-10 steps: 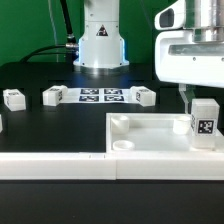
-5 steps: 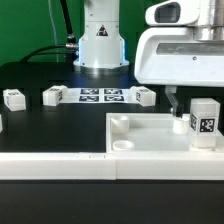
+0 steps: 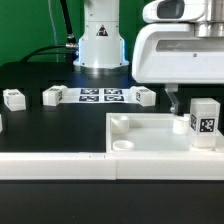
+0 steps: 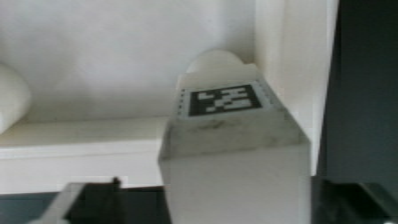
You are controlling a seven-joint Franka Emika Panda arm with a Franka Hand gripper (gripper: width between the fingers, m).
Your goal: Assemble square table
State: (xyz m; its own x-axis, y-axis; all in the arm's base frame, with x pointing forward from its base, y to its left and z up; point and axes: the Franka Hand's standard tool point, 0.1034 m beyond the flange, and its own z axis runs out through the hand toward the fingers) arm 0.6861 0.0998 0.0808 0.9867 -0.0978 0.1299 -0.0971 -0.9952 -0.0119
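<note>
In the exterior view, the square table top lies flat on the black worktop toward the exterior view's right, rim up. Round corner sockets show inside it. One table leg stands upright on the top near its right end, tag facing the camera, just beside another round socket. The gripper hangs right over this leg. One dark finger reaches down on the leg's left with a clear gap to it, and the other finger cannot be made out. Farther back, three loose legs lie on the worktop, one of them to the left of the marker board and one to its right. A long white rail runs along the front, touching the table top's near edge. The arm's white base stands behind the board.

In the wrist view, the tagged leg fills the middle, rising between the gripper's two sides. A dark finger stands off one flank with dark surface showing between it and the leg. On the other flank it cannot be told whether there is contact. The jaws are spread wide around the leg without clamping it. Behind the leg lie the table top's white floor and rim.
</note>
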